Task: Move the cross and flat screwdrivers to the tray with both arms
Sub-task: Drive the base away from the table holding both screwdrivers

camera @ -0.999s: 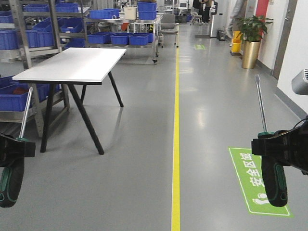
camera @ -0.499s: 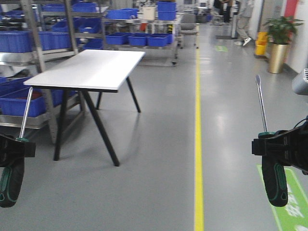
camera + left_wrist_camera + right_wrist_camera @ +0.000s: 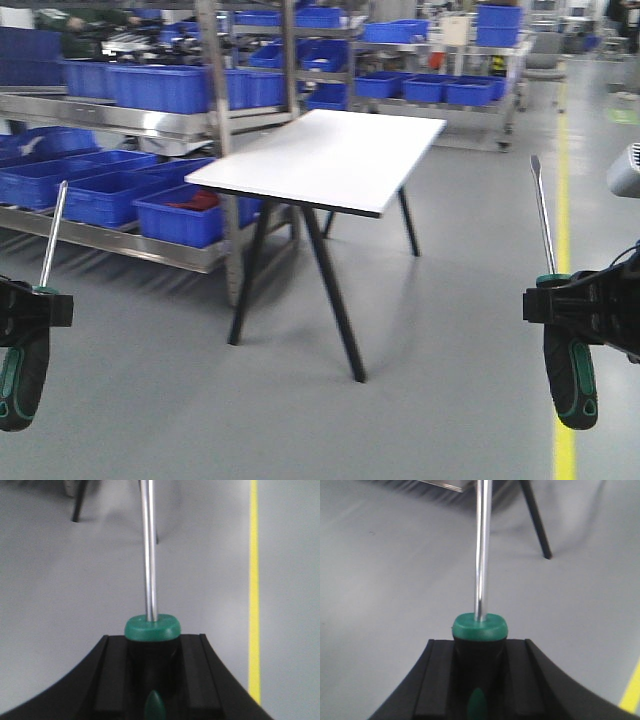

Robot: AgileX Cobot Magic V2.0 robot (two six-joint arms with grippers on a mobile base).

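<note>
The left tool (image 3: 30,305) is pinching the left screwdriver (image 3: 20,385) at the top of its fat handle, just under the green collar. The handle is dark green and black, and it is hanging down below the tool. Its long thin silver rod is pointing up and leaning a little to the right. The right tool (image 3: 565,300) is pinching the right screwdriver (image 3: 570,385) the same way. Its rod is leaning a little to the left, and its tip looks flat. Both screwdrivers are hanging in the air above the grey floor (image 3: 430,400), well apart, 1 at each side. A yellow line (image 3: 565,455) is running along the floor on the right. Farther off, a white table (image 3: 330,155) is standing on thin black legs. Behind it, metal shelves (image 3: 120,115) are holding many blue bins (image 3: 170,85).
</note>
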